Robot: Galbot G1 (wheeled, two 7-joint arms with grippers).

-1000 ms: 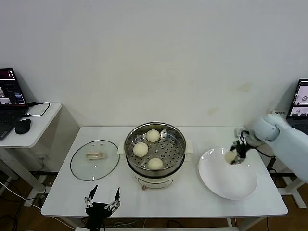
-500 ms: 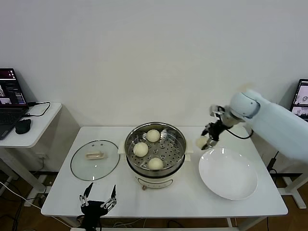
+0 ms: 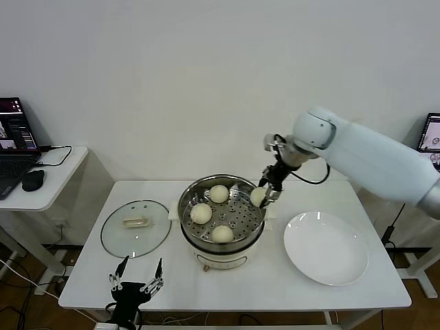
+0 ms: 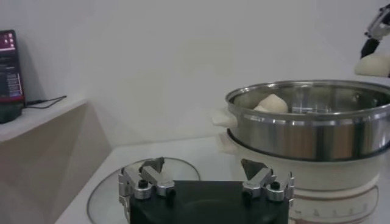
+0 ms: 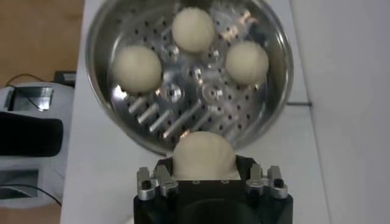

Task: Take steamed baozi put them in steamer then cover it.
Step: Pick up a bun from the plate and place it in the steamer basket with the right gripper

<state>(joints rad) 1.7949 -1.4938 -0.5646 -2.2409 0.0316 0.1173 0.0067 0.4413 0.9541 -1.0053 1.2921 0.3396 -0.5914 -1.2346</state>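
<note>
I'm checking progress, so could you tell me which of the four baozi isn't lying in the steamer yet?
The baozi held in the right gripper, above the steamer's right rim; the other three lie on its tray.

In the left wrist view, the steamer (image 4: 317,131) is cut off at the picture's edge, and its steel wall hides most of the baozi (image 4: 271,104) inside. The cover (image 4: 106,195) sits partly behind the left end effector (image 4: 206,182). The right end effector (image 5: 207,182) hides the bottom of its baozi (image 5: 204,155).
</note>
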